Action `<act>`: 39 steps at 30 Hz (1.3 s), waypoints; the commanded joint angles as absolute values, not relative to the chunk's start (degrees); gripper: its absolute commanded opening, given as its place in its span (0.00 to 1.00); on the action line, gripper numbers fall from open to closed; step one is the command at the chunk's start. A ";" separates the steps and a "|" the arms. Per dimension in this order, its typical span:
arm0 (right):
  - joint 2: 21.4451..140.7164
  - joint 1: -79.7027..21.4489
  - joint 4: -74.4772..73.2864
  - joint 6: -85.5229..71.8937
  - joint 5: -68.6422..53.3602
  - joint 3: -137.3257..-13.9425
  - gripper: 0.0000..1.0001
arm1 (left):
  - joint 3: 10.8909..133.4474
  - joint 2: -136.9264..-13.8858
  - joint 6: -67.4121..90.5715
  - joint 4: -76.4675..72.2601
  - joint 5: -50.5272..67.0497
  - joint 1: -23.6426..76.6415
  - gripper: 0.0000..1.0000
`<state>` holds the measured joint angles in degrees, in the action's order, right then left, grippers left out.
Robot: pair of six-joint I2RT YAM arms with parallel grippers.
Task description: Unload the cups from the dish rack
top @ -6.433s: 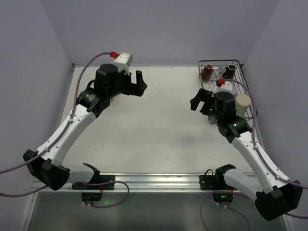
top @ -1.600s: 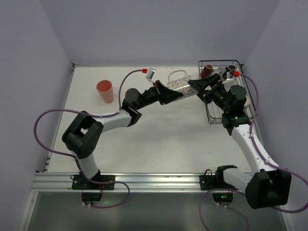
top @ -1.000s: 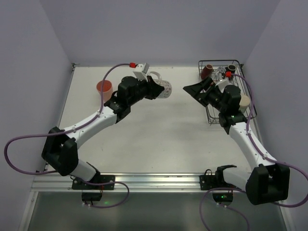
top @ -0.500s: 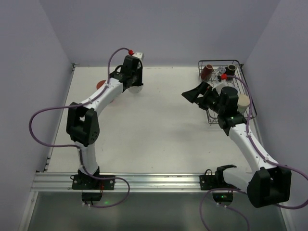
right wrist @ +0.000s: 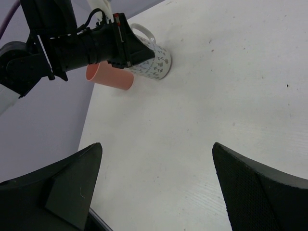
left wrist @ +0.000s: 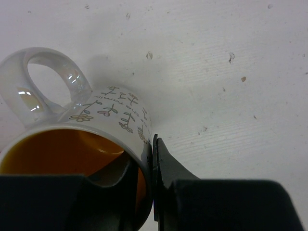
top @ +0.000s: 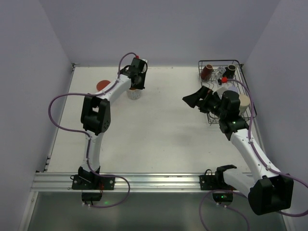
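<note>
My left gripper [top: 136, 85] is shut on the rim of the white dotted mug [top: 134, 94], one finger inside its orange interior [left wrist: 57, 154] and one outside. The mug is upright at the table's back left, at or just above the surface, beside the salmon-red tumbler [top: 102, 85]. The right wrist view shows both, the mug [right wrist: 155, 62] and the tumbler [right wrist: 109, 77]. The black wire dish rack [top: 219, 61] at the back right holds two dark brown mugs [top: 207, 71] [top: 231, 70] and a cream mug [top: 243, 102]. My right gripper [top: 195, 99] hangs open and empty just left of the rack.
The right arm's wrist and cable lie over the rack's middle, hiding part of its contents. Purple walls close the table in at the back and on both sides. A metal rail [top: 154, 180] with the arm bases runs along the near edge.
The left arm has swung the dotted mug to the back left and brought it down beside the salmon tumbler. The right gripper has stayed open near the rack, shifting only slightly.
</note>
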<state>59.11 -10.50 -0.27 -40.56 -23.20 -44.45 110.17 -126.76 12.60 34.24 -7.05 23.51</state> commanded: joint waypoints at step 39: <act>58.79 5.00 -23.90 -21.44 26.19 -58.89 0.99 | 69.28 -64.44 17.58 17.49 20.73 35.16 0.98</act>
